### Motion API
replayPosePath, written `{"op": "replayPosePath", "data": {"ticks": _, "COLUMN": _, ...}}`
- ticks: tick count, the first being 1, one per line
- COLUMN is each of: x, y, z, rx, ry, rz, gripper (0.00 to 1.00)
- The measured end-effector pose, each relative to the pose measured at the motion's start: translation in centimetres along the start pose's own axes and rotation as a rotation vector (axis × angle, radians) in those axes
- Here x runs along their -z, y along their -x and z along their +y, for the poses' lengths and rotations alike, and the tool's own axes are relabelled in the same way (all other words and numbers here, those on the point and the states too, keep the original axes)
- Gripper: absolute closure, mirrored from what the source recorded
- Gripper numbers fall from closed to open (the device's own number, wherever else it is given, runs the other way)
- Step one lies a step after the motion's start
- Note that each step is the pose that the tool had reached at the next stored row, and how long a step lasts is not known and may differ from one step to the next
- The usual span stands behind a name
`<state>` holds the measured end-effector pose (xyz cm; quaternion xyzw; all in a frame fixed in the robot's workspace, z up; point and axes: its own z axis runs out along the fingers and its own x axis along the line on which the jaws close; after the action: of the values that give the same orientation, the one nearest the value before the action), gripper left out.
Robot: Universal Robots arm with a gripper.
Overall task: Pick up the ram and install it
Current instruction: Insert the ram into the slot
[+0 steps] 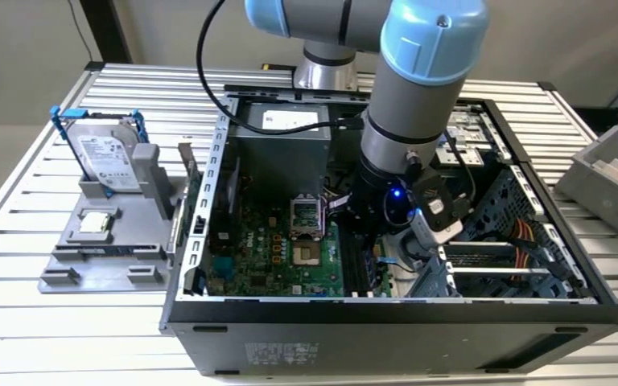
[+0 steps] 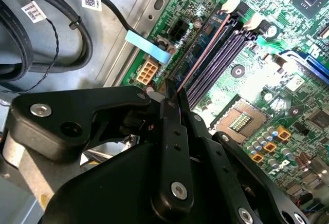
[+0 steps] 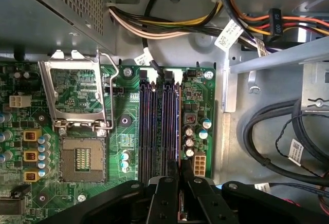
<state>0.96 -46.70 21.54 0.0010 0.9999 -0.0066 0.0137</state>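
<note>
The ram (image 2: 201, 53) is a thin dark board seen edge-on. It runs out on both sides of my fingertips along the outermost of the memory slots (image 3: 151, 126), on the side nearest the motherboard's edge. In the first wrist view its narrow top edge (image 3: 178, 131) lines up with that slot. Whether it is seated I cannot tell. My gripper (image 2: 174, 98) is shut on the ram's middle, with the black fingers (image 3: 167, 196) pressed together over it. In the exterior view the gripper (image 1: 363, 233) is down inside the open computer case (image 1: 395, 310), over the green motherboard (image 1: 271, 257).
The open processor socket (image 3: 82, 157) and its raised metal frame (image 3: 77, 95) lie beside the slots. Thick black cables (image 3: 272, 131) and coloured wire bundles (image 3: 169, 29) run close by. Outside the case, a grey fixture (image 1: 84, 269) carries a hard drive (image 1: 105, 153) and a processor chip (image 1: 96, 223).
</note>
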Motion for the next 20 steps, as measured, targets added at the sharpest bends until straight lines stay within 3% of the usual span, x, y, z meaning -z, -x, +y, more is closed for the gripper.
{"op": "replayPosePath", "data": {"ticks": 14, "x": 0.25, "y": 0.01, "z": 0.01, "rx": 0.0, "ry": -0.0017, "rz": 0.0003, "gripper": 1.0}}
{"op": "replayPosePath", "data": {"ticks": 15, "x": 0.25, "y": 0.01, "z": 0.01, "rx": 0.0, "ry": -0.0034, "rz": 0.0002, "gripper": 1.0}}
{"op": "replayPosePath", "data": {"ticks": 18, "x": 0.4, "y": 0.01, "z": 0.03, "rx": 0.0, "ry": -0.02, "rz": 0.0004, "gripper": 1.0}}
{"op": "replayPosePath", "data": {"ticks": 20, "x": 0.48, "y": 0.01, "z": 0.08, "rx": 0.001, "ry": -0.0242, "rz": 0.0004, "gripper": 1.0}}
